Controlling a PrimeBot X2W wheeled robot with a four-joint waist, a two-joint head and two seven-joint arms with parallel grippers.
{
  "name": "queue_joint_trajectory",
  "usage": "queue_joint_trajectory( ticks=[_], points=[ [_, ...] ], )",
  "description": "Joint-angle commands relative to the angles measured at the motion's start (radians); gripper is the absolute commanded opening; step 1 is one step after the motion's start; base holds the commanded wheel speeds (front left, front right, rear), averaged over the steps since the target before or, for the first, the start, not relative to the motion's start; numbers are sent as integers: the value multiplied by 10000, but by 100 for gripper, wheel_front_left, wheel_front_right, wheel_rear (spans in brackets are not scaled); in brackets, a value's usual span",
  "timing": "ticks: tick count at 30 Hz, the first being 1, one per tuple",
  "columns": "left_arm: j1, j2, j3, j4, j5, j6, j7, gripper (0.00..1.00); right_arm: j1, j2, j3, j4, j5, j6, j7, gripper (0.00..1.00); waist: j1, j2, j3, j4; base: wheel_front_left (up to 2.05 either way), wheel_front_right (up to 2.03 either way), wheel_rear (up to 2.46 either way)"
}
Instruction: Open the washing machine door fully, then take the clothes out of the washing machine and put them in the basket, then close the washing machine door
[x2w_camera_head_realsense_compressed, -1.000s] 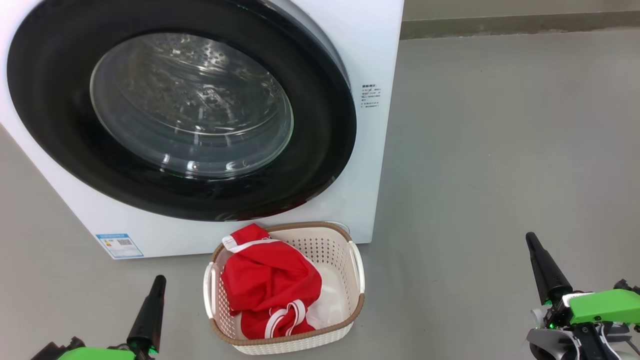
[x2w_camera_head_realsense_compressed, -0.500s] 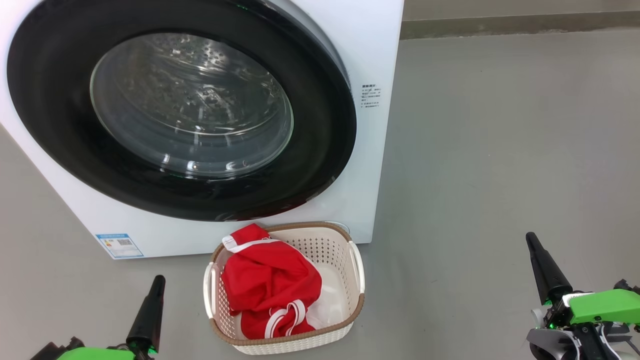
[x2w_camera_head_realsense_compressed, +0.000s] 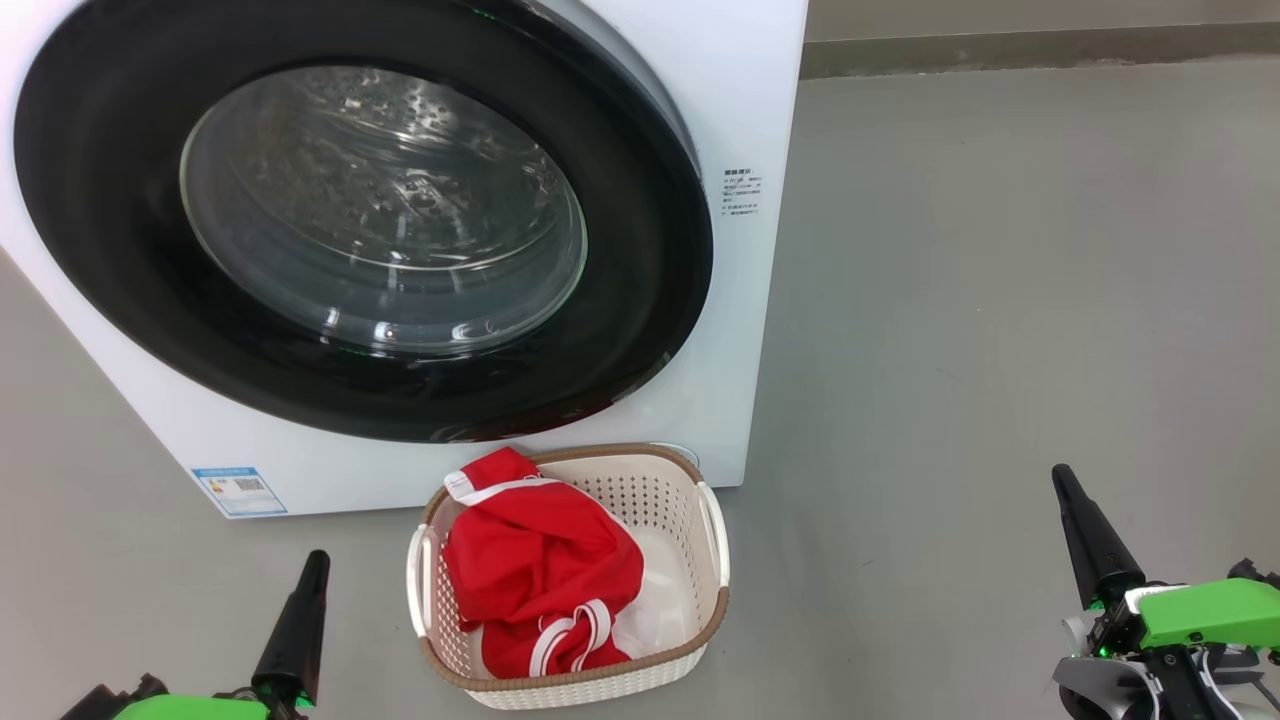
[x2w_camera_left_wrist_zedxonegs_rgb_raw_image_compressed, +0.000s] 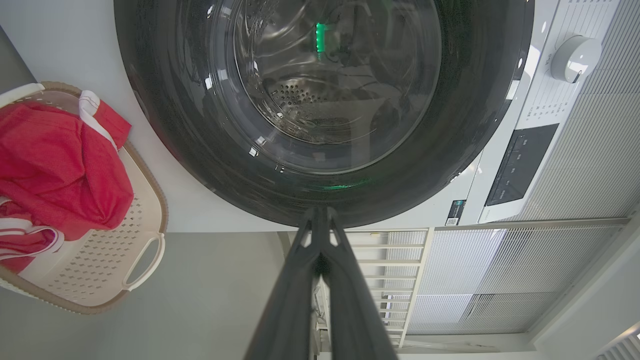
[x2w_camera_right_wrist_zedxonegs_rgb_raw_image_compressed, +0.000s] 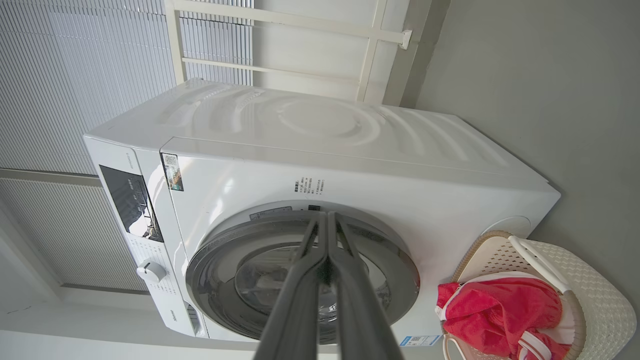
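red clothes (x2w_camera_head_realsense_compressed: 535, 560) in the cream basket (x2w_camera_head_realsense_compressed: 655, 500)

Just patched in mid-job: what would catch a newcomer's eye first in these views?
The big black-rimmed washing machine door dominates the upper left of the head view, looking shut against the white washing machine. Right below it, the bright red clothes lie heaped in the cream basket on the floor. The left gripper and right gripper sit low at either side, both shut and empty.
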Motion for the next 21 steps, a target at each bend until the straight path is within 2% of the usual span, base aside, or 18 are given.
queue_joint_trajectory(
  ticks=[1,21],
  points=[
    [-410,83,371,-206,56,-69,101,0,-414,-35,123,-288,-3,-6,46,0,0,0,0,0,0,0,0],
    [-412,67,394,-205,75,-69,119,0,-415,-27,111,-287,-13,-6,56,0,0,0,0,0,0,0,0]
  ],
)
